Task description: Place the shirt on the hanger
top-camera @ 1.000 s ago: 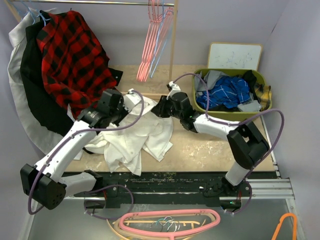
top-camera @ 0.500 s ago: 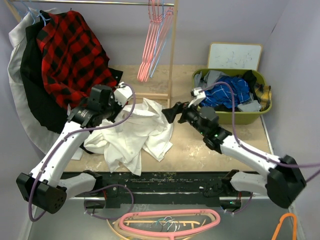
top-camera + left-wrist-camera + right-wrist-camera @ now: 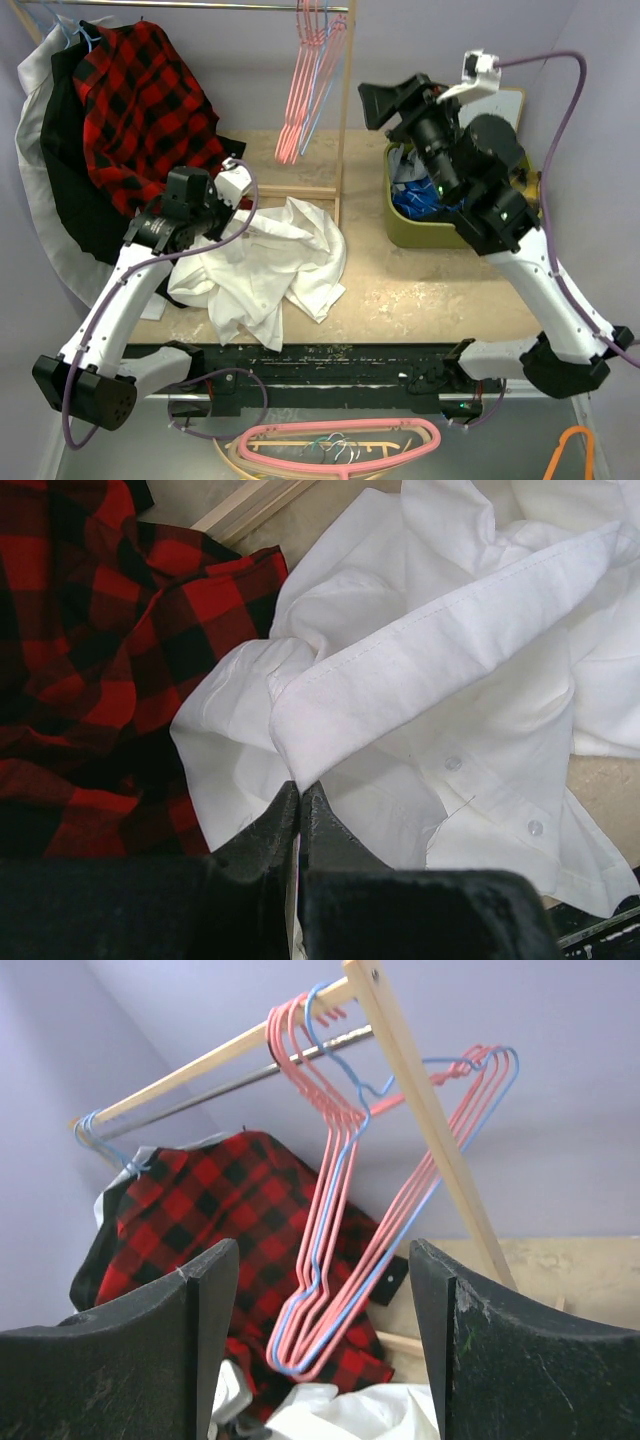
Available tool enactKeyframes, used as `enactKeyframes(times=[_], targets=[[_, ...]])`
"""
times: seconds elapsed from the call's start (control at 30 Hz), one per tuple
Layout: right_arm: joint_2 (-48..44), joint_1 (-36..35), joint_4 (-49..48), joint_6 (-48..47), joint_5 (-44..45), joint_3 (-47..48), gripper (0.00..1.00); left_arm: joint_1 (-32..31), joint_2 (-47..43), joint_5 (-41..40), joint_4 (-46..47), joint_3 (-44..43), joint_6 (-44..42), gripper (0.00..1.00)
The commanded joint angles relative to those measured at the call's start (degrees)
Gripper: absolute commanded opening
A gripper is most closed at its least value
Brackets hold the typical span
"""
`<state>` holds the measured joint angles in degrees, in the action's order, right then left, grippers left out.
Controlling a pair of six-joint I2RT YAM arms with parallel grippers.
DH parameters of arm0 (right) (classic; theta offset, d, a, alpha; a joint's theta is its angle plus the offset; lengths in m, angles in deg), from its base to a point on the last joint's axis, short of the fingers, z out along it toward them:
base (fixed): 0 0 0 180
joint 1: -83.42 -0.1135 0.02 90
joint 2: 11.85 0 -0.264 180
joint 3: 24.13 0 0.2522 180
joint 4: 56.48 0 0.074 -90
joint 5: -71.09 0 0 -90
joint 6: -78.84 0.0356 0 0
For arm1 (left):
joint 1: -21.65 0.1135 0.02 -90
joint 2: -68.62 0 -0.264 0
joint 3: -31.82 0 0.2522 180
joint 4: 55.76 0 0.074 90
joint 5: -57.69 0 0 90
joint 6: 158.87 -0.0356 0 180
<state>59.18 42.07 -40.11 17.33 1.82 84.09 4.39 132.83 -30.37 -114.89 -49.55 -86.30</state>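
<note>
Two end effectors work apart over a cluttered table (image 3: 420,290). The left end effector (image 3: 298,792) sits low at the table's left side, its fingers pressed together on a folded edge of the shirt (image 3: 270,265). In the left wrist view the fingertips meet right at that white fold, with a buttoned strip of cloth just beyond them. The shirt lies crumpled in a heap on the table at left of centre. One part is drawn up toward the left end effector, and the rest spreads out toward the foot of a wooden post (image 3: 345,110). Just beside the heap, on its far left, hangs a red-and-black plaid shirt (image 3: 150,100), its hem touching the white cloth in the left wrist view.

The right end effector (image 3: 320,1340) is held high above the far right of the table, over a green basket (image 3: 400,225) of clothes, with its fingers spread wide and nothing between them. It is well apart from the shirt, of which only a small white patch shows at the bottom of the right wrist view. That view frames the hanger (image 3: 405,1228) between the two dark fingers. The hanger is a light-blue wire triangle hooked on the rail (image 3: 200,6) among several pink hangers (image 3: 298,90), close against the wooden post. The hanger is beyond the fingertips and not touching them.
</note>
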Motion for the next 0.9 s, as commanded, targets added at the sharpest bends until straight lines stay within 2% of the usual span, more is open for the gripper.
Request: enactKeyframes(times=[0.0,0.1,0.2,0.27,0.37,0.87], targets=[[10.42,-0.13,15.73,0.08,3.04,13.2,0.71,1.19,-1.75,1.75,1.07,-0.31,1.52,0.0],[18.23,-0.18,21.23,-0.89,1.32,24.75,0.69,2.25,-1.76,2.96,0.92,-0.08,1.76,0.0],[23.51,-0.22,23.54,-1.91,1.03,31.0,0.64,3.24,-1.93,3.74,0.74,0.03,1.76,0.0],[24.52,-0.23,22.06,-2.55,1.29,30.89,0.6,3.96,-1.81,4.03,0.54,-0.07,1.74,0.0],[25.3,-0.23,20.72,-2.97,1.86,30.5,0.59,5.08,-2.14,4.73,0.41,0.02,1.79,0.0],[27.89,-0.19,22.14,-3.17,1.92,30.49,0.58,6.01,-2.85,6.29,0.53,0.99,1.68,0.0]])
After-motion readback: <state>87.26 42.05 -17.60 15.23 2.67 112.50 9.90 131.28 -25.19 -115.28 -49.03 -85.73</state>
